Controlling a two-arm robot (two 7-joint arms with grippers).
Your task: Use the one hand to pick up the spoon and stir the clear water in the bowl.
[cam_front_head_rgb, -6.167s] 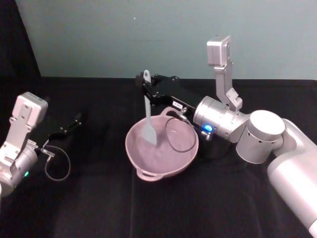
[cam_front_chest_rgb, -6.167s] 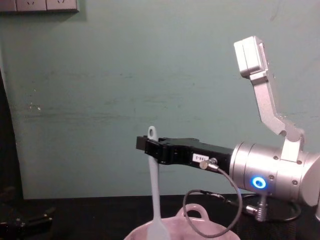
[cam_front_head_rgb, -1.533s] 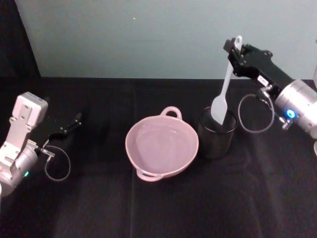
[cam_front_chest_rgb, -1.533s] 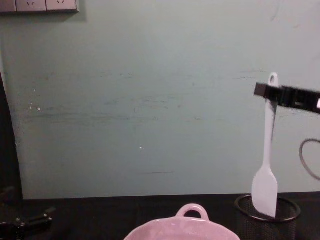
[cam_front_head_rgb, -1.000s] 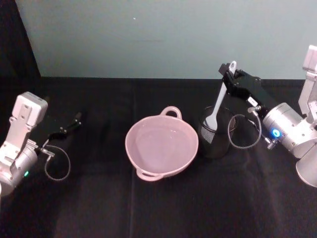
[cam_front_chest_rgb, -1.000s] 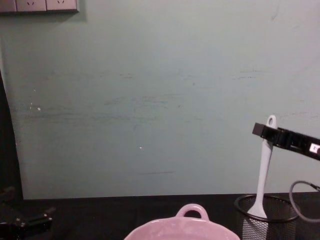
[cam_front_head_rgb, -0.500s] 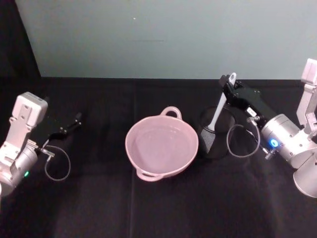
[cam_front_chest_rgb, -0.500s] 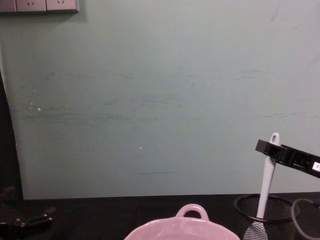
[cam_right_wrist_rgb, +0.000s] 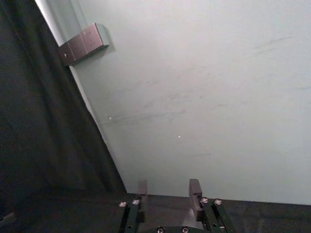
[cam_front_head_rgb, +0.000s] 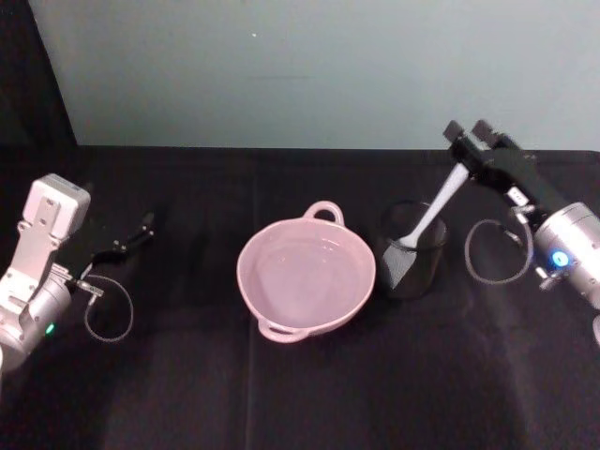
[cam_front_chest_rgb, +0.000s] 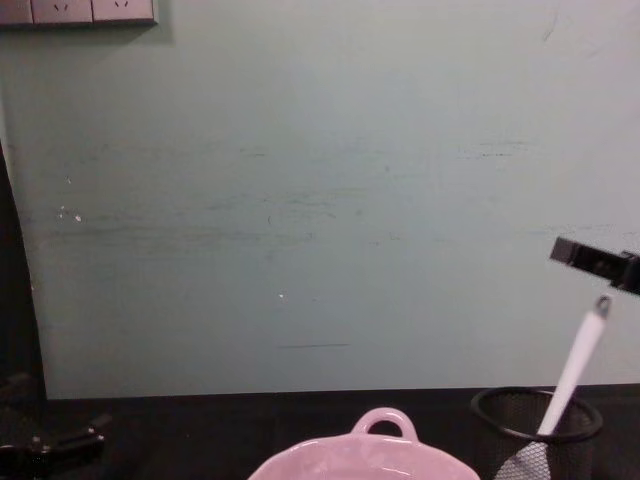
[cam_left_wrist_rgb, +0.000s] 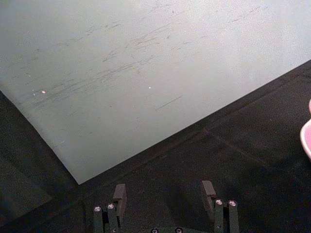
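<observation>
Two fingers of the right gripper (cam_front_head_rgb: 473, 132) stand apart at upper right of the head view, holding nothing. Spoon (cam_front_head_rgb: 431, 217) leans in the mesh cup (cam_front_head_rgb: 411, 248), handle just below the fingers, right of the bowl (cam_front_head_rgb: 307, 275) at centre. Water (cam_front_head_rgb: 305, 272) lies flat. Judgement: step is release and retreat; lift straight away so the handle isn't snagged. Left gripper (cam_front_head_rgb: 131, 236) parked far left, spread, empty.

No text, label or number can be read anywhere.
</observation>
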